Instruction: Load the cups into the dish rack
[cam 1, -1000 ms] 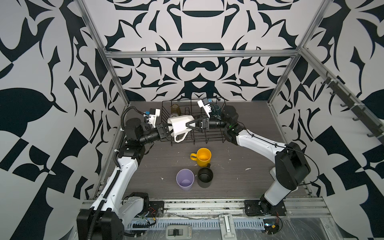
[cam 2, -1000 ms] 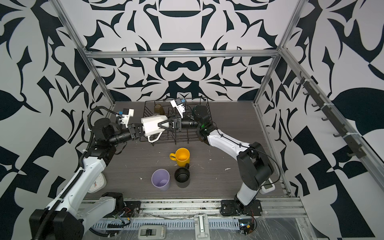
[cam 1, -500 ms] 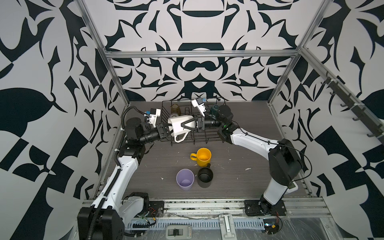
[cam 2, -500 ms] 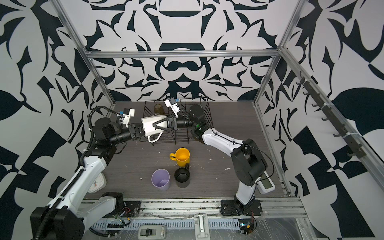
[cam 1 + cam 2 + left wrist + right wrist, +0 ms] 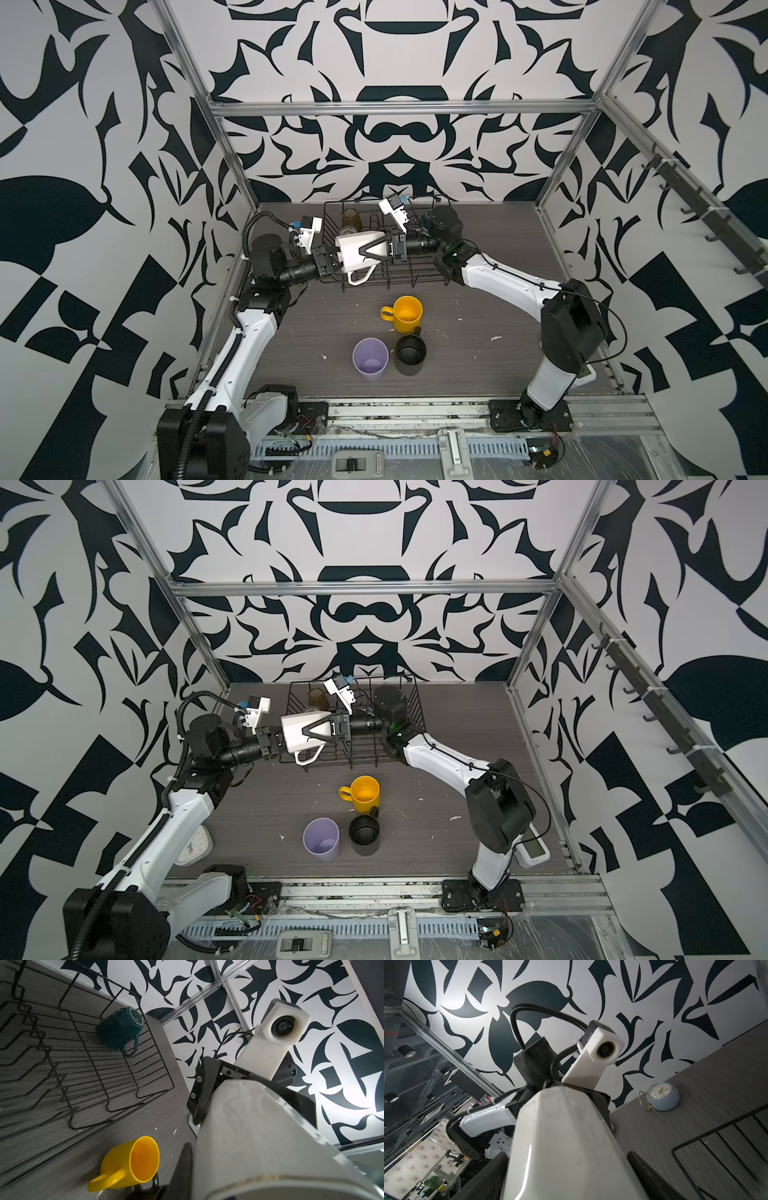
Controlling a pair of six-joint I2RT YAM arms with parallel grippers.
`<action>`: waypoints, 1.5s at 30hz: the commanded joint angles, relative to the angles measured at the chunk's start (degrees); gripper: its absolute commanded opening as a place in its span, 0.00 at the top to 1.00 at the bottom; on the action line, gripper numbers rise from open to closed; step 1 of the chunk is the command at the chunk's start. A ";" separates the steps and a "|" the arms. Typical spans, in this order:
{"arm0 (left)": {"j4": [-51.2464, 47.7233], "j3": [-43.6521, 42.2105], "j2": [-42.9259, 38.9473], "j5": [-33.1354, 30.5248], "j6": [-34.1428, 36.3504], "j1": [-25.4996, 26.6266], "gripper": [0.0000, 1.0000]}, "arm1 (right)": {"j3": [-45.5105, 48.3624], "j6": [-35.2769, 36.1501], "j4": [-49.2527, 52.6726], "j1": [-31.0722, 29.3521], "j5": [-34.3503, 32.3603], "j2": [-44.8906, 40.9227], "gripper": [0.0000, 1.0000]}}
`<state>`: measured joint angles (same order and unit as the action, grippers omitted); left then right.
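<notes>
Ceramic, likely stiff, slick, breakable: left gripper (image 5: 331, 262) pinches the cream mug (image 5: 350, 251) at its 9 o'clock rim, right gripper (image 5: 366, 252) jaws flank its sturdier body, contact unclear.

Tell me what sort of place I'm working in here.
Probably a lab robot test cell, not a kitchen: black-and-white patterned walls on an aluminium frame enclose a wood-grain table, with two arms bolted to its front rail and a wire dish rack.
</notes>
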<state>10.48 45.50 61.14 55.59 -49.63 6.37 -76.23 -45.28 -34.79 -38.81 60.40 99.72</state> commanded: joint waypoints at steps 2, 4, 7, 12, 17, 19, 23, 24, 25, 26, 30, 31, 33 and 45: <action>3.95 3.42 0.37 0.72 -2.19 0.40 1.00 | -1.61 9.82 8.21 -2.01 -1.00 -2.41 0.20; 3.72 3.97 1.18 1.07 -2.32 0.40 1.00 | -1.65 11.83 10.72 -2.14 -1.06 -3.08 0.20; 3.81 4.77 2.23 1.90 -2.87 0.40 1.00 | -1.82 15.38 14.73 -2.39 -1.13 -3.91 0.18; 4.60 5.31 3.03 2.48 -3.63 0.40 1.00 | -1.65 19.15 18.72 -3.18 -1.26 -4.99 0.10; 5.48 5.27 3.51 3.01 -4.41 0.39 1.00 | -1.91 20.62 20.31 -3.64 -1.78 -5.15 0.10; 5.74 5.22 3.64 3.38 -4.69 0.40 1.00 | -2.00 20.70 20.46 -3.77 -2.13 -5.11 0.11; 5.87 4.89 3.59 3.38 -4.78 0.48 1.00 | -2.38 20.66 20.63 -3.82 -2.40 -4.96 0.17; 5.87 4.82 3.59 3.45 -4.82 0.48 1.00 | -2.43 20.61 20.70 -3.84 -2.51 -4.92 0.18; 5.90 4.73 3.60 3.43 -4.80 0.48 1.00 | -2.44 20.66 20.72 -3.93 -2.56 -4.89 0.21; 5.91 4.70 3.56 3.38 -4.82 0.48 1.00 | -2.52 20.64 20.86 -3.91 -2.64 -4.89 0.24; 5.88 4.60 3.43 3.34 -4.86 0.41 1.00 | -2.46 21.10 21.62 -4.00 -3.69 -5.17 0.53; 5.87 4.58 3.45 3.31 -4.79 0.48 1.00 | -2.44 21.27 21.72 -4.05 -3.93 -5.32 0.57; 5.92 4.43 3.40 3.16 -4.81 0.44 1.00 | -2.44 21.35 21.86 -4.00 -4.20 -5.50 0.66; 5.01 4.17 3.06 1.54 -4.37 0.40 0.93 | -2.70 23.08 24.92 -3.92 -9.21 -8.33 1.00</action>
<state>12.60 47.03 65.10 62.54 -51.42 6.72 -77.62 -25.87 -13.54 -40.38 55.11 93.58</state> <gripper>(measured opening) 0.123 0.857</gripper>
